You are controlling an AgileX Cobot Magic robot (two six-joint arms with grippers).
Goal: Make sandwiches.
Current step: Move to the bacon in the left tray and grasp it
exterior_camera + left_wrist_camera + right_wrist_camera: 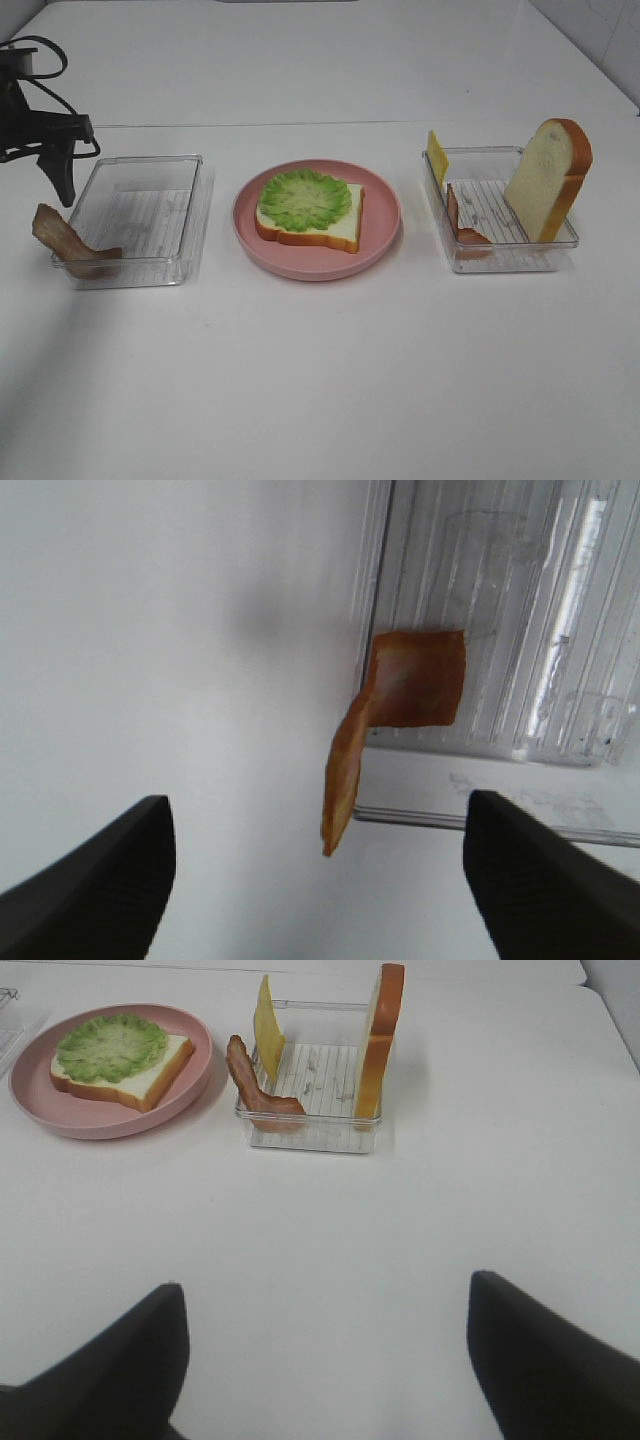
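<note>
Brown bacon strip [410, 680] over tray [520, 600] rim, ahead of left gripper [316, 815]; jaws apart

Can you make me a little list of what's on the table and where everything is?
plate: pink, bread slice topped with lettuce
left tray: bacon strip draped over its corner
right tray: cheese, second bacon strip, upright bread slice
left gripper: open, empty, beside left tray
right gripper: open, empty, above the table
</note>
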